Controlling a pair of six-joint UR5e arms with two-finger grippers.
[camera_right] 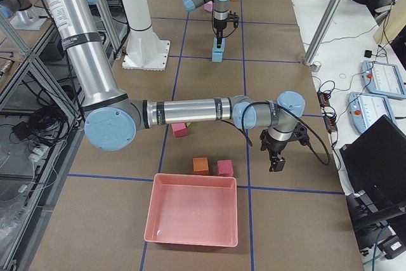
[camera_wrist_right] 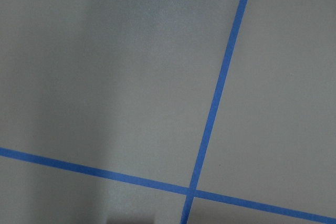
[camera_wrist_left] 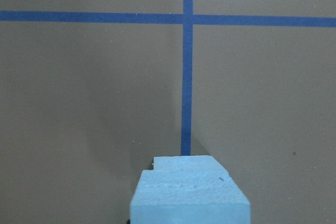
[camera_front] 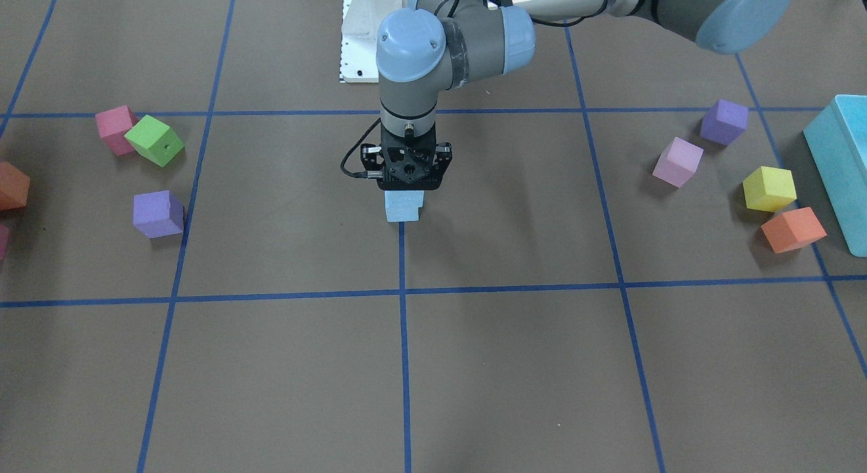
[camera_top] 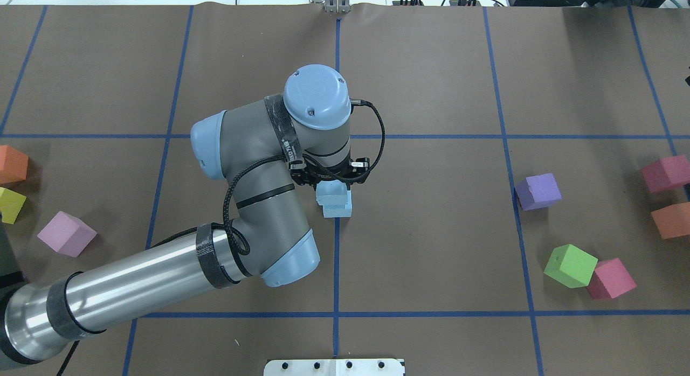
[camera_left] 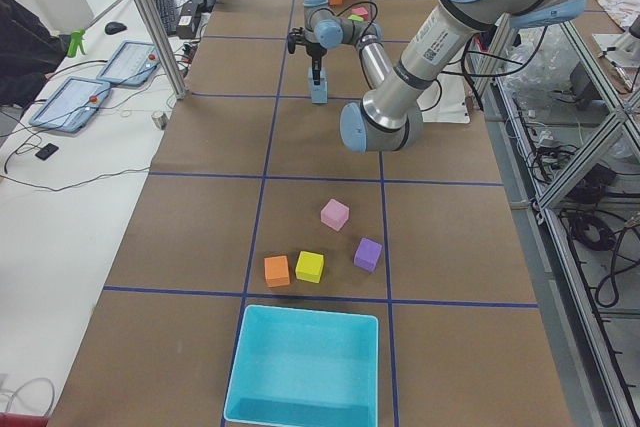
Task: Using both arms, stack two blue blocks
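Two pale blue blocks stand stacked at the table's centre on a blue tape line. The upper one (camera_front: pixel 404 199) sits slightly offset on the lower one (camera_front: pixel 402 214). My left gripper (camera_front: pixel 405 186) points straight down and is shut on the upper blue block (camera_top: pixel 330 192), which rests on the lower one (camera_top: pixel 339 209). The left wrist view shows the upper block (camera_wrist_left: pixel 189 198) close up, with the lower one's edge (camera_wrist_left: pixel 181 161) behind it. My right gripper (camera_right: pixel 274 162) hangs over bare table far off to the side. I cannot tell whether it is open or shut.
On my right lie pink (camera_front: pixel 115 129), green (camera_front: pixel 156 141), purple (camera_front: pixel 158 214) and orange (camera_front: pixel 10 186) cubes. On my left are purple (camera_front: pixel 724 121), pale pink (camera_front: pixel 677 161), yellow (camera_front: pixel 769 188) and orange (camera_front: pixel 792 229) cubes and a turquoise box (camera_front: pixel 843 165). A pink tray (camera_right: pixel 190 214) lies at my right end.
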